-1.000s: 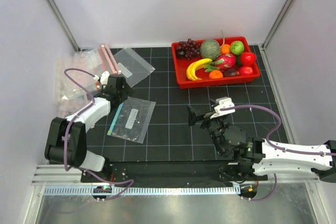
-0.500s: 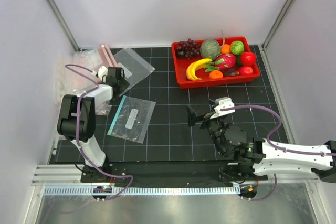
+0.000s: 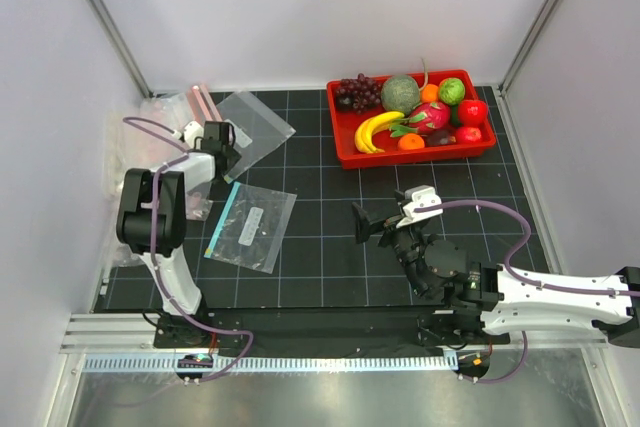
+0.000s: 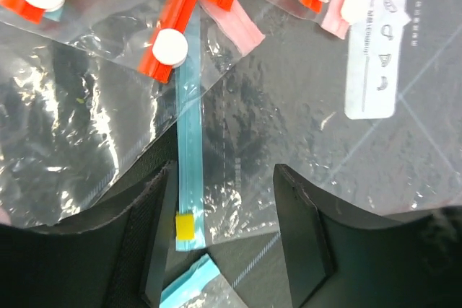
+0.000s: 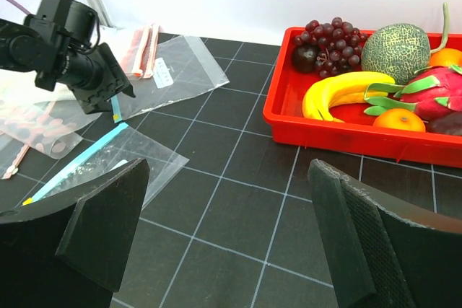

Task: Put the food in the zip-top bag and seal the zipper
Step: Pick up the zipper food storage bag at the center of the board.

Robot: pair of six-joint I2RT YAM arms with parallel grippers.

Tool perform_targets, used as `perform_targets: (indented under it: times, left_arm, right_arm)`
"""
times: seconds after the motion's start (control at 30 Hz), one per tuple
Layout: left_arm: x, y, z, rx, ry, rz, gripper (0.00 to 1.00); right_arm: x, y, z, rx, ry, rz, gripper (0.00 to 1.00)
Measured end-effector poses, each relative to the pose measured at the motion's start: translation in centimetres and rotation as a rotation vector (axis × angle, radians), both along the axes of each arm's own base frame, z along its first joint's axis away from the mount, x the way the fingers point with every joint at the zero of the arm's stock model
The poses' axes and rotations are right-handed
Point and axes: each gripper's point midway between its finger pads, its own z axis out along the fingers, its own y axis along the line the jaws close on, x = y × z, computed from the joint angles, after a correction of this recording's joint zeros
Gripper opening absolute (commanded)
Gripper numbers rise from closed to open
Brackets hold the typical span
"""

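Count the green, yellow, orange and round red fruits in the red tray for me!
Green: 2, the melon and a small green fruit
Yellow: 1, the banana
Orange: 2, the back orange fruit and the front orange fruit
Round red: 2, the upper red fruit and the lower red fruit
Total: 7

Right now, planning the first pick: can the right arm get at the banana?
Probably yes: the right gripper is open, bare mat leads to the red tray, and the banana lies uncovered.
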Motion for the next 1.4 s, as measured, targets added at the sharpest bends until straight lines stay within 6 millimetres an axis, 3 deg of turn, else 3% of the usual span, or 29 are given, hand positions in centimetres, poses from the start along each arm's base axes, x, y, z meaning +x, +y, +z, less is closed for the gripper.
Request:
perform_targets:
  times: [0.1,0.23,0.27,0.3,0.5,0.7,0.8,0.87,1.0,1.1,1.23,1.4]
  left_arm:
    - [0.5,0.1,-0.5,0.003,0.009,0.001,0.48]
    - [1.1,0.4,-1.0,0.006,0.017,-0.002,0.17]
    - [1.3,0.5,-1.0,0.009,0.018,-0.004,0.03]
    - [1.5,0.5,-1.1,0.006,0.02,-0.012,0.0]
    - [2.4,-0.7,-1.1,-0.035,0.017,-0.07,0.0]
    - [1.7,-4.0,0.0,-0.09,0.004,-0.157,0.0]
    - [0.9,-7.1,2.5,-0.106,-0.04,-0.231,0.0]
    - [-0.1,-9.5,5.2,-0.121,-0.093,-0.292,0.0]
    - [-1.6,-11.9,9.9,-0.139,-0.19,-0.366,0.0]
    - [-3.3,-12.6,12.7,-0.111,-0.247,-0.401,0.0]
    - [-7.3,-14.6,15.1,-0.097,-0.295,-0.49,0.0]
    - [-12.2,-16.2,16.8,-0.065,-0.338,-0.608,0.0]
  right_arm:
    - [0.0,0.1,0.0,0.0,0.0,0.004,0.99]
    - [-0.1,0.3,-0.1,-0.005,0.0,0.013,1.0]
    - [-0.1,0.4,-0.1,-0.007,0.0,0.018,1.0]
    - [-0.1,0.5,-0.2,-0.01,0.0,0.021,1.0]
    - [-0.2,0.7,-0.2,-0.013,-0.001,0.036,1.0]
    - [-0.2,1.0,-0.6,-0.031,0.003,0.04,1.0]
    - [-0.2,1.1,-0.8,-0.038,0.004,0.04,1.0]
    - [-0.2,1.2,-0.8,-0.04,0.004,0.041,1.0]
    - [-0.1,1.2,-0.8,-0.044,0.003,0.041,0.99]
    - [-0.1,1.2,-0.9,-0.049,0.003,0.041,0.96]
    - [0.5,1.4,-1.7,-0.076,0.019,0.04,0.93]
    - [3.0,1.4,-2.0,-0.072,0.09,0.051,0.92]
